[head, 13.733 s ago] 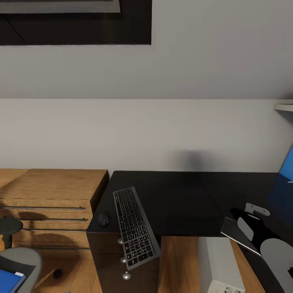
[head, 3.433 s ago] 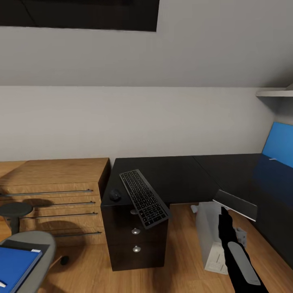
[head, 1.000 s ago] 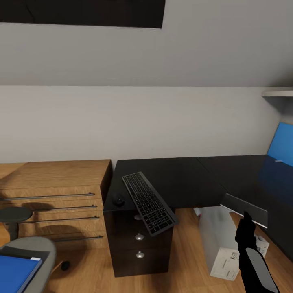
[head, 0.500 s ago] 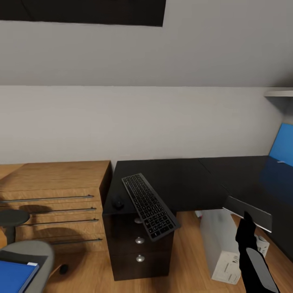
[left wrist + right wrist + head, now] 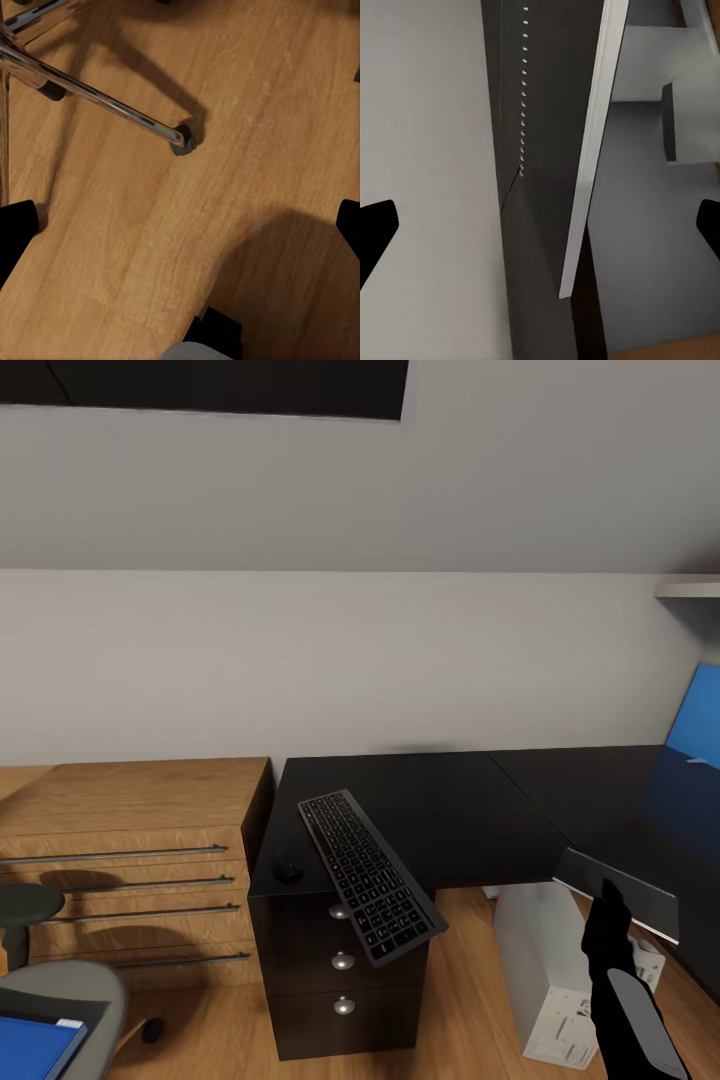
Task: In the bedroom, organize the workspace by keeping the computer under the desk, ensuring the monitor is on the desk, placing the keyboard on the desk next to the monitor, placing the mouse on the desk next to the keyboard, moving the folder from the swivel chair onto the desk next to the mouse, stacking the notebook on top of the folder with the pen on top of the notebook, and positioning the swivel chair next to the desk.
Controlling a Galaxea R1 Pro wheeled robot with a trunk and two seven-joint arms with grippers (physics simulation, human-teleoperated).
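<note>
Head view: the keyboard (image 5: 372, 874) overhangs the desk (image 5: 450, 810) edge beside the mouse (image 5: 288, 871); the folder (image 5: 35, 1046) lies on the swivel chair (image 5: 60, 985). Left wrist view: the left hand (image 5: 180, 225), released, faces floor. Right wrist view: the right hand (image 5: 540, 225) is released near the computer (image 5: 427, 150); the robot should approach the chair squarely.

The wooden dresser (image 5: 130, 860) stands against the grey wall (image 5: 340, 650), its side touching the end of the black furniture. Four long metal handles (image 5: 120, 852) run across its drawer fronts. A dark panel (image 5: 220, 385) hangs high on the wall. A white shelf (image 5: 690, 589) projects from the wall at the right edge. The wooden floor (image 5: 225, 150) is plank-patterned and carries soft shadows.
</note>
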